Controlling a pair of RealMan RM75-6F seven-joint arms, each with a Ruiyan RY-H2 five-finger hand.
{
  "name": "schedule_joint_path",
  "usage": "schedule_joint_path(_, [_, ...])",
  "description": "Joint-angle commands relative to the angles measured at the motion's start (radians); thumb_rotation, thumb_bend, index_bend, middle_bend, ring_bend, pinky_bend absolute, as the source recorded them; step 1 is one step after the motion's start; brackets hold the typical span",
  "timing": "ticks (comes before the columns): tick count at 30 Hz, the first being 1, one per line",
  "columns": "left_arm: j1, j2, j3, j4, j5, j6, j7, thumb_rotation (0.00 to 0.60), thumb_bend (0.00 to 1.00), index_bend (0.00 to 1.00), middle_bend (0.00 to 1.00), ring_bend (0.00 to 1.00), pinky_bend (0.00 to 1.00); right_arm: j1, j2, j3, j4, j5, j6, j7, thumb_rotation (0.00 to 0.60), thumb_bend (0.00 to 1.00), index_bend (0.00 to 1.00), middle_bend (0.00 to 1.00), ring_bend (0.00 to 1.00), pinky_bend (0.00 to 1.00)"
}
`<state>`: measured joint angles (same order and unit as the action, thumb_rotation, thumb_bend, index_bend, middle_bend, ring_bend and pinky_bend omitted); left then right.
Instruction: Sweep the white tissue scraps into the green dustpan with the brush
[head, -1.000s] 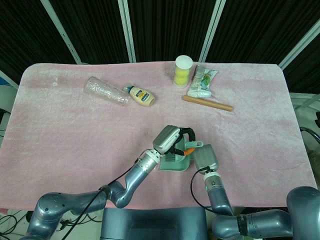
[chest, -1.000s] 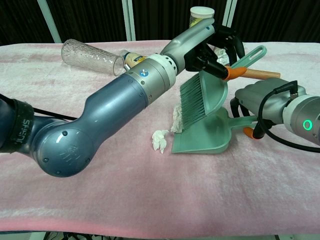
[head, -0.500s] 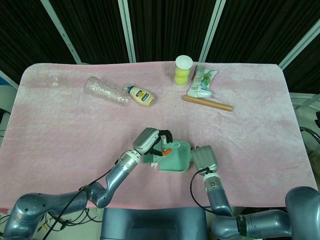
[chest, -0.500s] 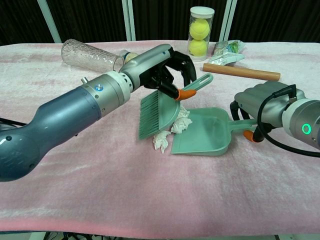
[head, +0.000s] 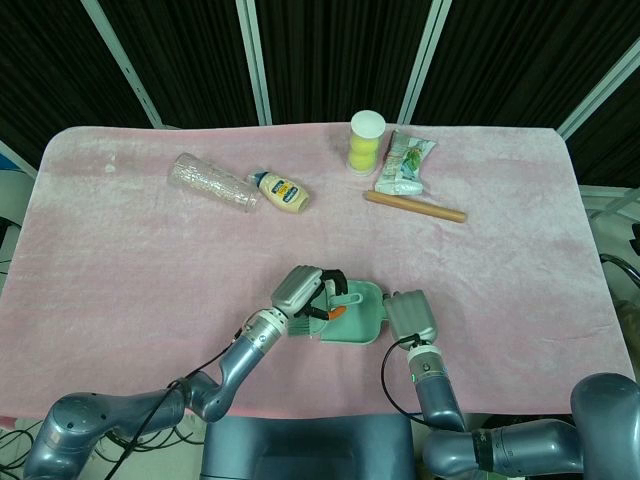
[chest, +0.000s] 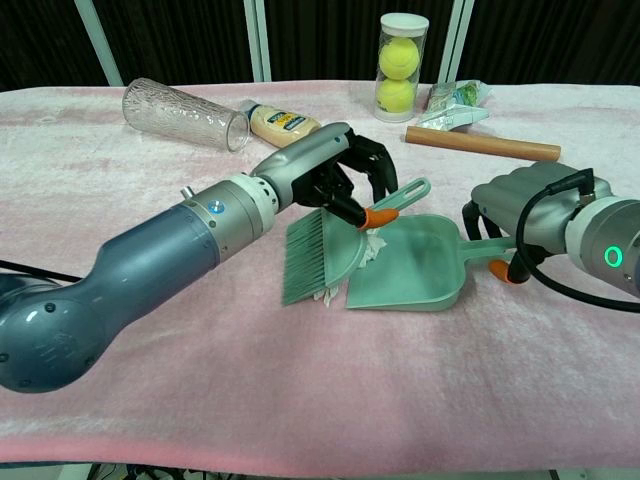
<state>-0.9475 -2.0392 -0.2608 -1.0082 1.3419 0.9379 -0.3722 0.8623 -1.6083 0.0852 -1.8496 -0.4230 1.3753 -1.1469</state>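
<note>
The green dustpan (chest: 420, 270) (head: 362, 318) lies flat near the front of the pink table, mouth to the left. My right hand (chest: 530, 215) (head: 408, 316) grips its handle on the right side. My left hand (chest: 335, 170) (head: 300, 290) holds the green brush (chest: 320, 250) by its handle, bristles down at the dustpan's left lip. White tissue scraps (chest: 372, 246) peek out behind the bristles at the pan's mouth, and a bit shows below the brush (chest: 325, 294). The brush hides most of them.
At the back stand a tennis ball tube (chest: 402, 52), a snack packet (chest: 455, 104) and a wooden rolling pin (chest: 482, 144). A clear ribbed glass (chest: 185, 114) and a mayonnaise bottle (chest: 282, 124) lie back left.
My left hand has swung the brush from above the pan out to the left, then down and right, pushing the scraps against the dustpan's mouth. The right hand and dustpan held still.
</note>
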Motion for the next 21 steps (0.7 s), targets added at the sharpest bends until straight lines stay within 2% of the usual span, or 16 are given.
schedule_joint_path(1, [-0.026, -0.036, -0.022, 0.036, 0.009, 0.006, -0.013, 0.600, 0.40, 0.63, 0.66, 0.91, 1.00, -0.001, 0.000, 0.002, -0.001, -0.001, 0.001, 0.003, 0.600, 0.51, 0.62, 0.57, 0.70, 0.81])
schedule_joint_path(13, [-0.126, -0.116, -0.091, 0.135, 0.028, 0.003, -0.044, 0.600, 0.40, 0.63, 0.66, 0.91, 1.00, -0.003, 0.000, 0.004, -0.011, -0.003, 0.008, 0.005, 0.600, 0.51, 0.62, 0.57, 0.70, 0.81])
schedule_joint_path(21, [-0.178, -0.182, -0.105, 0.223, 0.037, -0.003, -0.093, 0.600, 0.40, 0.63, 0.66, 0.91, 1.00, -0.001, -0.001, 0.007, -0.019, -0.006, 0.023, -0.004, 0.600, 0.51, 0.62, 0.57, 0.70, 0.81])
